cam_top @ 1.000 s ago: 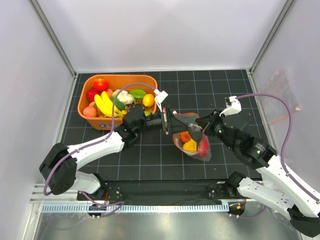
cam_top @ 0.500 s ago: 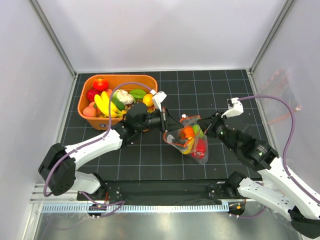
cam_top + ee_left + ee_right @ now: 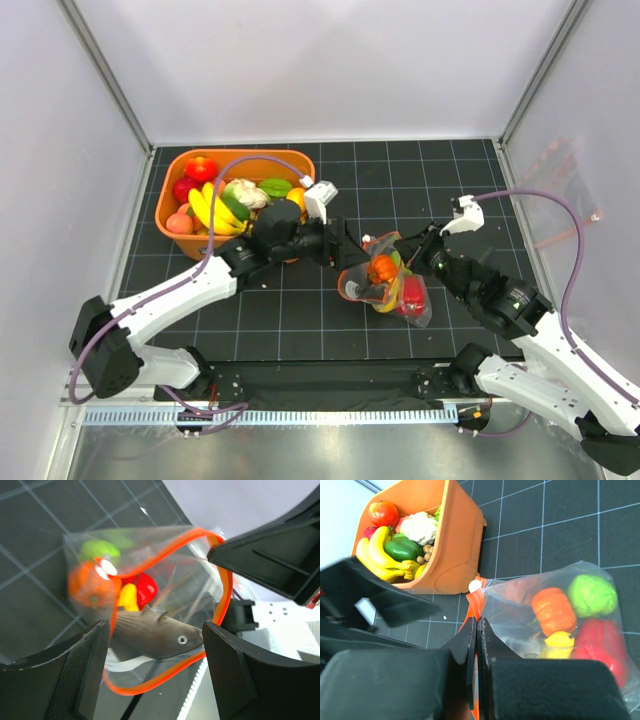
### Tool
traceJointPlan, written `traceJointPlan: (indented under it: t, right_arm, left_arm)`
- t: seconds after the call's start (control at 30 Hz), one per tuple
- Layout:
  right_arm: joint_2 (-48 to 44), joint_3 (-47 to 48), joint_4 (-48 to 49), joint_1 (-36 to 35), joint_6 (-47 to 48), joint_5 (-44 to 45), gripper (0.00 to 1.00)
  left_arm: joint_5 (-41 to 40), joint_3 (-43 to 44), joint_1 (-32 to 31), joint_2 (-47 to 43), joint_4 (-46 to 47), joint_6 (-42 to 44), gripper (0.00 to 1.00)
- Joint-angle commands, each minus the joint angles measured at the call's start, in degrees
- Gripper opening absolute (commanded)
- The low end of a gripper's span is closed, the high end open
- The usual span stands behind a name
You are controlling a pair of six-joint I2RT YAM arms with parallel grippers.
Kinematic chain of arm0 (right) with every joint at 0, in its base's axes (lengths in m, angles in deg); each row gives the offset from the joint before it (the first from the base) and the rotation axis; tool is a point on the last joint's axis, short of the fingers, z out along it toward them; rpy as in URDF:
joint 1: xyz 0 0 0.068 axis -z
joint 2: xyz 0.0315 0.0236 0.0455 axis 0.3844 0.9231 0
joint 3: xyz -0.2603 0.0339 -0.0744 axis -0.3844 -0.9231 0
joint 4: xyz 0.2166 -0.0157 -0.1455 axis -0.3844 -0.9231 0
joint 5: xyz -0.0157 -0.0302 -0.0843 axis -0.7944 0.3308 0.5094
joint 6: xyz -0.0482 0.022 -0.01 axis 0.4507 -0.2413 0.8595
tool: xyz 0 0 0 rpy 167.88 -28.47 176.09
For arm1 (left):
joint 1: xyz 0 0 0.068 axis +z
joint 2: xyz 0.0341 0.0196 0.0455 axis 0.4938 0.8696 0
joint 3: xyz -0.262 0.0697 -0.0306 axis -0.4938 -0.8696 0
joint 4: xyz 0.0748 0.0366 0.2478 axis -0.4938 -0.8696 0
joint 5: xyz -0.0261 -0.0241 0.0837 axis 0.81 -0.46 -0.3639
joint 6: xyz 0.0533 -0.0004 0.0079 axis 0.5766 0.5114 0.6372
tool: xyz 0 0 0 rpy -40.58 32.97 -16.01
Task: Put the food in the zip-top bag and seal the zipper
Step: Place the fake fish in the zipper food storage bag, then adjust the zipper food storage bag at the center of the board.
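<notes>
Orange plastic forms the tub (image 3: pixel 455 550) at 10 o'clock from the zip-top bag (image 3: pixel 512 620) on the black gridded mat (image 3: pixel 300 320). It is heaped with toy bananas (image 3: pixel 206 211), a cauliflower (image 3: pixel 420 527) and other pieces. In the top view the left arm's wrist covers the tub's near right corner, and a purple cable (image 3: pixel 214 185) arcs over it. The bag lies between the two grippers near the mat's middle, clear and crinkled, its red-orange zipper (image 3: pixel 225 595) pulled into an open loop. Inside show an orange pumpkin (image 3: pixel 381 268), a red pepper (image 3: pixel 410 297), a lime-green piece (image 3: pixel 592 595) and a yellow piece (image 3: pixel 560 641). A grey-brown toy fish (image 3: pixel 150 639) lies across the mouth, head toward the rim. The left gripper (image 3: pixel 345 250) sits at the bag's 9 o'clock edge with fingers spread wide, the mouth between them. The right gripper (image 3: pixel 476 625), at 2 o'clock of the bag, has its fingers pressed together on the zipper just below the small white tab (image 3: pixel 475 585). Against half a second ago, the left gripper has pushed toward 3 o'clock and the bag with it, the red pepper now lying nearer the right arm.
</notes>
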Motion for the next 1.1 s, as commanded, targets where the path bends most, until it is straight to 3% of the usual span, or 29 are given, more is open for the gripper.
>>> traceJointPlan:
  t: [0.0, 0.2, 0.43, 0.47, 0.53, 0.57, 0.6, 0.67, 0.97, 1.07]
  right_arm:
    - [-0.3, 0.5, 2.8, -0.2, 0.0, 1.9, 0.01]
    - [0.5, 0.9, 3.2, -0.2, 0.4, 2.1, 0.01]
    - [1.0, 1.1, 3.2, -0.2, 0.8, 2.5, 0.01]
    - [1.0, 1.1, 3.2, -0.2, 0.9, 2.5, 0.01]
    - [1.0, 1.1, 3.2, -0.2, 1.1, 2.4, 0.01]
    - [1.0, 1.0, 2.9, -0.2, 1.2, 2.4, 0.01]
    - [1.2, 1.0, 2.8, -0.1, 1.5, 2.4, 0.01]
    - [1.9, 1.1, 2.2, -0.1, 2.2, 2.0, 0.01]
    - [7.7, 1.7, -2.8, -0.2, 7.3, 6.3, 0.01]
    - [7.7, 4.4, -5.4, -0.1, 9.6, 9.3, 0.01]
  left_arm:
    - [-7.8, 5.8, 0.0, -2.7, -13.7, 5.4, 0.79]
    - [-10.2, 7.8, -1.5, 0.8, -22.2, 6.9, 0.79]
    - [-8.6, 7.8, -5.2, 6.8, -23.3, 5.4, 0.77]
    - [-9.3, 7.7, -5.6, 8.1, -23.3, 5.0, 0.74]
    - [-12.0, 7.4, -6.1, 9.5, -23.5, 3.8, 0.55]
    - [-12.9, 7.2, -6.1, 10.6, -23.5, 3.5, 0.44]
    - [-14.0, 7.4, -6.1, 11.1, -23.8, 3.1, 0.22]
    - [-14.7, 9.3, -6.1, 11.5, -24.6, 3.0, 0.01]
    - [-8.0, 25.4, -6.1, 5.7, -27.9, 2.6, 0.0]
    - [-6.1, 26.1, -5.8, 6.4, -28.0, 2.8, 0.0]
